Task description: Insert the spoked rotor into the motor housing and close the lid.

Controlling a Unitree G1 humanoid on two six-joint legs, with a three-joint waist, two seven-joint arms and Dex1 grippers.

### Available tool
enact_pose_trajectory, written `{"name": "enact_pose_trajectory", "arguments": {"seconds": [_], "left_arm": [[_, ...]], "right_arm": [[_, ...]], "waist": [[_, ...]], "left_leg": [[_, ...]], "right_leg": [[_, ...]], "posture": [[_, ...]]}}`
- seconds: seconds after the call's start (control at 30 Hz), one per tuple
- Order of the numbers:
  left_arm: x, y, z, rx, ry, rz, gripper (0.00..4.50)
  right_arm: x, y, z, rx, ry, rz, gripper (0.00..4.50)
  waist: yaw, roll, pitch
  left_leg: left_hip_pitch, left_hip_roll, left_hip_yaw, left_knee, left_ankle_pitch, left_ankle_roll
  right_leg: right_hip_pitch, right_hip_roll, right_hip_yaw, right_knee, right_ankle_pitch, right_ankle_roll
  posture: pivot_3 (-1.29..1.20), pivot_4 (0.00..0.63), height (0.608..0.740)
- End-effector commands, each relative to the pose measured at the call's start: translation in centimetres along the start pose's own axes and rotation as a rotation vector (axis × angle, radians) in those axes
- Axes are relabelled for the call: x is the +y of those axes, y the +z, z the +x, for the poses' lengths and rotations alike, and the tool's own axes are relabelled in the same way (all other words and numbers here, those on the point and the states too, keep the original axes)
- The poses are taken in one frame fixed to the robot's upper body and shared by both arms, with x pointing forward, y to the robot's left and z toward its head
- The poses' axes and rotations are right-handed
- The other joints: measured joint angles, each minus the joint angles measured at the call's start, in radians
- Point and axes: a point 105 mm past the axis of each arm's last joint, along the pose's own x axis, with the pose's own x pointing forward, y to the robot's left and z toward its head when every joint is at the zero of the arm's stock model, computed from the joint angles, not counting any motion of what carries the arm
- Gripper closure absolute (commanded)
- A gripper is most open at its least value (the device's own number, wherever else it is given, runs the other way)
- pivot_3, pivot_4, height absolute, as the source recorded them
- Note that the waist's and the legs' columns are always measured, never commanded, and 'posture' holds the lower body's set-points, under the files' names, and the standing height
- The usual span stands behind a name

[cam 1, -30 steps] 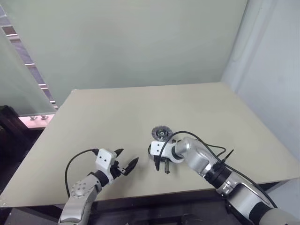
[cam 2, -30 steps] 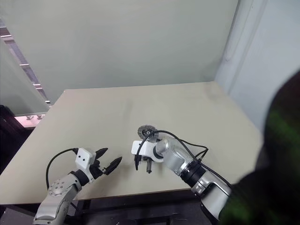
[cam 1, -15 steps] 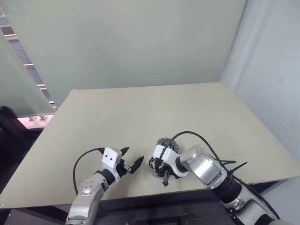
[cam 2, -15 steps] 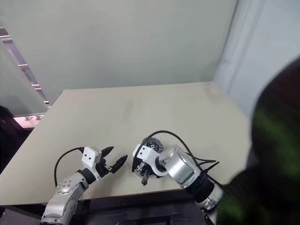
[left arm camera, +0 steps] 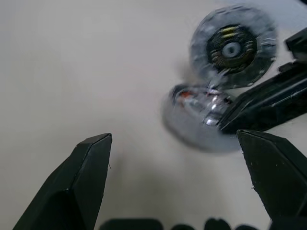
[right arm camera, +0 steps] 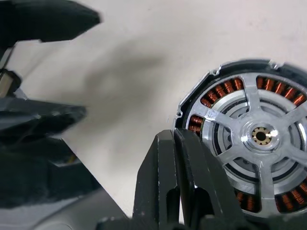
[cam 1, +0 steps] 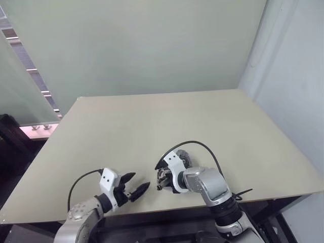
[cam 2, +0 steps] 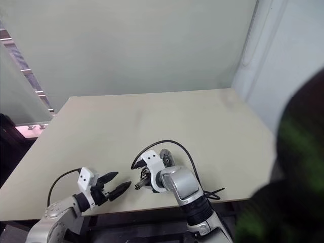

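My right gripper (right arm camera: 175,158) has its fingers pressed together beside the housing (right arm camera: 249,139), where the rotor (right arm camera: 261,136) sits, so I think I should open that gripper and reach gently for the lid (left arm camera: 232,46) with it.

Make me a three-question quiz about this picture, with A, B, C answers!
1. Where is the spoked rotor?
A. In the motor housing
B. In the left gripper
C. On the floor

2. What colour are the windings?
A. Blue
B. Copper-red
C. Green

3. How is the left gripper?
A. Shut on the lid
B. Shut on nothing
C. Open

Answers:
1 A: the spoked rotor lies inside the rim of the motor housing.
2 B: the windings between the spokes are copper-red.
3 C: the left gripper has its fingers spread apart, holding nothing.
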Motion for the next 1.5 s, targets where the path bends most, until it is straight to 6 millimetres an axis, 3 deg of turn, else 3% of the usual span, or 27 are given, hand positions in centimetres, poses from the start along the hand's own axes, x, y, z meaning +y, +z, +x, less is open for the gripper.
{"name": "enact_pose_trajectory", "arguments": {"seconds": [0.03, 0.5, 0.73, 0.87, 0.97, 1.17, 1.37, 1.5], "left_arm": [[0.5, 2.0, -0.6, -0.058, 0.021, 0.038, 0.0], [0.4, 1.9, -0.4, -0.059, 0.026, 0.033, 0.0], [0.4, 1.9, -0.3, -0.055, 0.023, 0.043, 0.0], [0.4, 2.0, -0.3, -0.051, 0.024, 0.054, 0.0], [0.5, 2.1, -0.3, -0.052, 0.026, 0.062, 0.0], [0.5, 2.2, -0.3, -0.05, 0.027, 0.07, 0.0], [0.3, 2.2, -0.1, -0.052, 0.021, 0.075, 0.0], [-0.3, 2.4, 0.3, -0.063, 0.005, 0.078, 0.0]], "right_arm": [[0.2, 1.2, -0.1, -0.056, -0.001, 0.055, 4.48], [1.2, 3.6, -0.2, -0.201, 0.083, 0.05, 4.48], [1.7, 3.5, -0.4, -0.208, 0.1, -0.037, 4.48], [2.1, 2.8, -0.3, -0.165, 0.11, -0.121, 3.52], [2.2, 2.9, -0.3, -0.168, 0.106, -0.148, 2.41], [2.3, 5.7, -1.8, -0.302, 0.082, -0.187, 0.2], [0.9, 9.8, -5.9, -0.502, 0.043, -0.193, 0.06], [-2.5, 12.0, -9.0, -0.609, -0.126, -0.268, 0.06]], "waist": [[0.0, 0.0, 0.0], [-0.004, 0.0, 0.0], [-0.004, 0.0, 0.0], [-0.004, 0.0, 0.0], [-0.004, 0.0, 0.0], [-0.004, 0.0, 0.0], [-0.003, 0.0, 0.0], [-0.003, 0.0, 0.0]], "left_leg": [[0.0, 0.0, 0.0, 0.0, 0.0, 0.0], [0.0, 0.001, 0.001, -0.002, 0.0, 0.0], [-0.001, 0.001, 0.001, -0.002, 0.0, 0.0], [-0.001, 0.001, 0.001, -0.002, 0.0, -0.001], [-0.001, 0.001, 0.001, -0.002, 0.0, -0.001], [-0.001, 0.001, 0.001, -0.002, 0.0, -0.001], [-0.002, 0.001, 0.001, -0.002, 0.0, -0.001], [-0.002, 0.001, 0.001, -0.002, 0.0, -0.001]], "right_leg": [[0.0, 0.0, 0.0, 0.0, 0.0, -0.001], [-0.001, 0.0, 0.0, 0.0, 0.0, 0.001], [-0.002, 0.0, 0.0, 0.0, 0.0, 0.0], [-0.002, 0.0, 0.0, 0.0, 0.0, 0.001], [-0.002, 0.0, 0.0, -0.001, 0.0, 0.001], [-0.002, 0.0, 0.0, -0.001, 0.0, 0.001], [-0.002, 0.0, 0.0, -0.001, 0.0, 0.001], [-0.002, 0.0, 0.0, -0.003, 0.0, 0.001]], "posture": [[0.0, 0.0, 0.74], [0.0, 0.0, 0.74], [0.0, 0.0, 0.74], [0.0, 0.0, 0.74], [0.0, 0.0, 0.74], [0.0, 0.0, 0.74], [0.0, 0.0, 0.74], [0.0, 0.0, 0.74]]}}
